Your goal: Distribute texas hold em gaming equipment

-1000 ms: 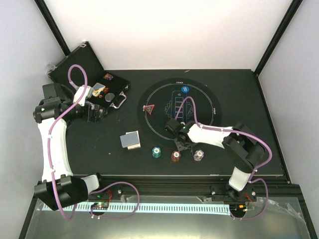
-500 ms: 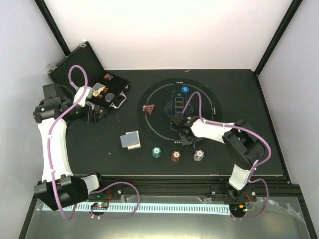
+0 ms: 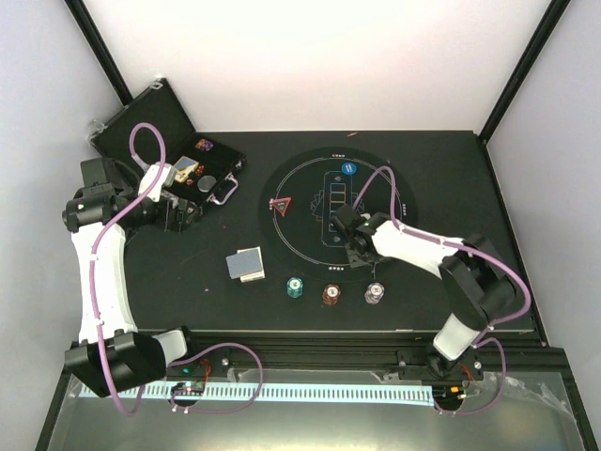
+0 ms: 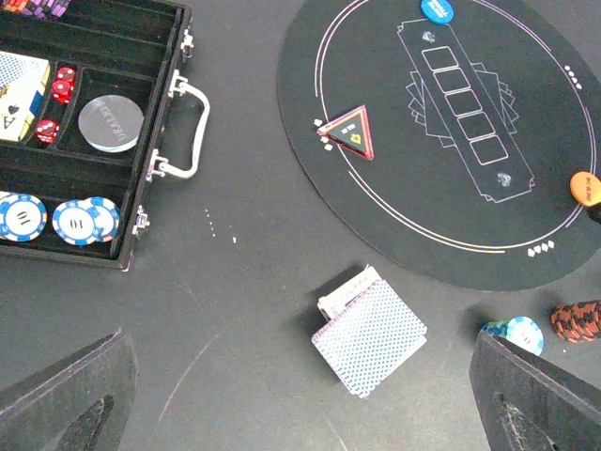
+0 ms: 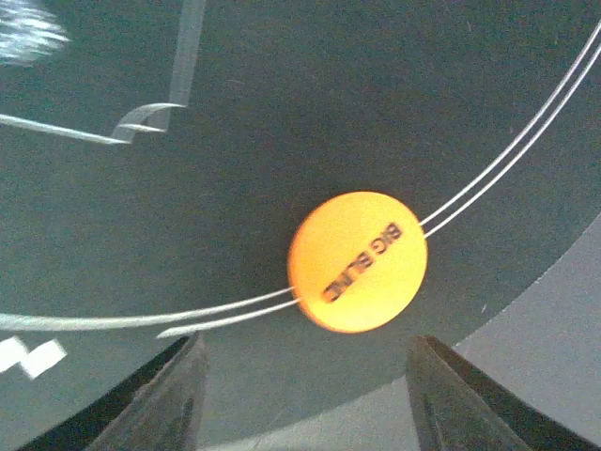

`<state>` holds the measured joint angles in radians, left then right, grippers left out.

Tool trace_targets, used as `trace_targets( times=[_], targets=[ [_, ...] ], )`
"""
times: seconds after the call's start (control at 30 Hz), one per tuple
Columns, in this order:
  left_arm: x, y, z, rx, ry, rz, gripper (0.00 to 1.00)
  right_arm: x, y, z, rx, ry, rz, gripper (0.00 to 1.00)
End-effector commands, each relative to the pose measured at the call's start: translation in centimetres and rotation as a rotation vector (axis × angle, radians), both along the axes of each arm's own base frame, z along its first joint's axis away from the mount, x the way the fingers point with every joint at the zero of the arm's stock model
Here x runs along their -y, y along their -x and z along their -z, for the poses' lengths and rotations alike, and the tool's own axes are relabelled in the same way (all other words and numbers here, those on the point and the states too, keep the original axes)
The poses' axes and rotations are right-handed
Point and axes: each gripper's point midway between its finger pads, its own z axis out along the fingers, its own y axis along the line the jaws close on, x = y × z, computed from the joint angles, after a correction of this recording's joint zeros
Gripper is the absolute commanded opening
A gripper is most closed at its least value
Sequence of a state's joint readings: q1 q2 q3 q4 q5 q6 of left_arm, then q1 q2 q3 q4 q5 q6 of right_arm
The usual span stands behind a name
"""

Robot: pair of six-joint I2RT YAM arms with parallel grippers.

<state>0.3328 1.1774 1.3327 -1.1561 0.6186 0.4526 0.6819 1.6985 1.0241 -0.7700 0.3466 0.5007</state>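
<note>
Toward tabletop's (image 3: 460, 178) near edge, orange disc (image 5: 358, 262) marks blind spot on mat (image 5: 282, 113); R gripper (image 5: 302, 355) jaws apart, L gripper (image 4: 300, 395) jaws too.

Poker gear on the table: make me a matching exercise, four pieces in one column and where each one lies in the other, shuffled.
Things:
1. orange disc
2. blue disc
3. red triangle marker
4. card deck

Places:
A. bare table, near-left of the mat
B. far side of the mat
C. mat's left ring line
D. mat's near double line

Pairs: 1-D, 2-B, 3-C, 4-A
</note>
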Motion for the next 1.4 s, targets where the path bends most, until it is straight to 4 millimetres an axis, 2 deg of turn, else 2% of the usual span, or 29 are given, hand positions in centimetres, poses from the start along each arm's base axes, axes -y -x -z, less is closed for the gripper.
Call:
trace_targets(
  times=[0.0, 0.07, 0.17, 0.27, 0.33, 0.4, 0.53, 0.7, 0.83, 1.03, 1.17, 1.37],
  targets=[
    [-0.2, 0.4, -1.6, 0.041, -0.031, -0.002, 0.99, -4.1, 0.6, -6.6, 0.104, -0.099, -0.102, 0.66],
    [-0.2, 0.3, -1.6, 0.043, -0.031, -0.004, 0.99, -6.2, 1.6, -8.8, 0.110, -0.156, -0.161, 0.74],
    [-0.3, 0.3, -1.6, 0.039, -0.028, -0.012, 0.99, -9.5, 4.0, -10.6, 0.075, -0.247, -0.261, 0.83],
    [-0.4, 0.2, -1.8, 0.046, -0.032, -0.014, 0.99, -12.3, 7.5, -11.1, -0.010, -0.308, -0.358, 0.88],
    [-0.4, 0.2, -1.9, 0.050, -0.036, -0.016, 0.99, -12.9, 9.3, -11.1, -0.033, -0.286, -0.421, 0.91],
    [-0.4, 0.3, -2.0, 0.051, -0.034, -0.018, 0.99, -13.0, 10.1, -10.6, -0.070, -0.286, -0.457, 0.91],
    [-0.3, 0.4, -1.9, 0.047, -0.028, -0.020, 0.99, -15.3, 10.7, -10.3, -0.118, -0.352, -0.519, 0.89],
    [-0.4, 0.6, -1.9, 0.048, -0.043, -0.015, 0.99, -17.4, 9.6, -9.8, -0.105, -0.337, -0.580, 0.88],
    [-0.4, 0.6, -2.3, 0.061, -0.050, -0.016, 0.99, -19.3, 9.7, -8.6, -0.125, -0.340, -0.634, 0.88],
    [-0.3, 0.6, -2.7, 0.077, -0.044, -0.018, 0.99, -20.0, 9.9, -6.6, -0.169, -0.271, -0.696, 0.88],
    [-0.2, 0.6, -2.5, 0.071, -0.035, -0.020, 0.99, -20.7, 10.4, -5.8, -0.205, -0.284, -0.712, 0.82],
    [-0.5, 0.5, -2.3, 0.071, -0.051, -0.022, 0.99, -21.2, 9.8, -4.8, -0.203, -0.262, -0.705, 0.73]
  ],
)
